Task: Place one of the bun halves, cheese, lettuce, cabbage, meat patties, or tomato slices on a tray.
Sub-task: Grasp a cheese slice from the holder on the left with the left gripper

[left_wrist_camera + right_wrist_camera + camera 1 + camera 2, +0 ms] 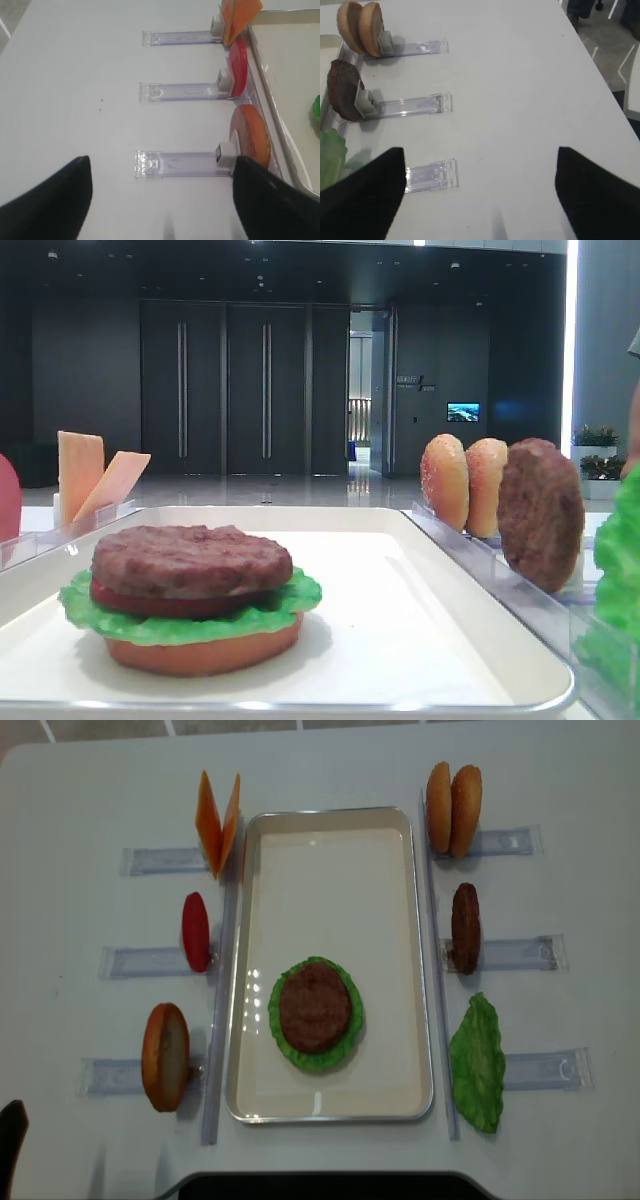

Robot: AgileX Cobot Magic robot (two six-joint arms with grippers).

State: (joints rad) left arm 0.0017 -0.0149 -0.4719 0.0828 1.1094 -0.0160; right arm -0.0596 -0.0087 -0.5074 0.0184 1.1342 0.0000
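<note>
On the cream tray (pixel 330 850) stands a stack: bun half (pixel 205 652), lettuce (pixel 190 620), tomato slice (pixel 130 602) and a meat patty (pixel 315 1007) on top. Left of the tray, racks hold two cheese slices (pixel 218 820), a tomato slice (pixel 196 930) and a bun half (pixel 165 1055). On the right stand two bun halves (pixel 452 808), a patty (pixel 465 927) and lettuce (pixel 478 1065). My left gripper (pixel 162 200) is open over bare table beside the left bun half (pixel 250 135). My right gripper (pixel 480 195) is open, holding nothing, near the lettuce (pixel 331 152).
Clear plastic racks (pixel 180 164) (pixel 430 175) lie in rows on both sides of the tray, on a white table. The table's right edge (pixel 600 65) drops to the floor. A dark piece of the robot (pixel 320 1185) sits at the near edge.
</note>
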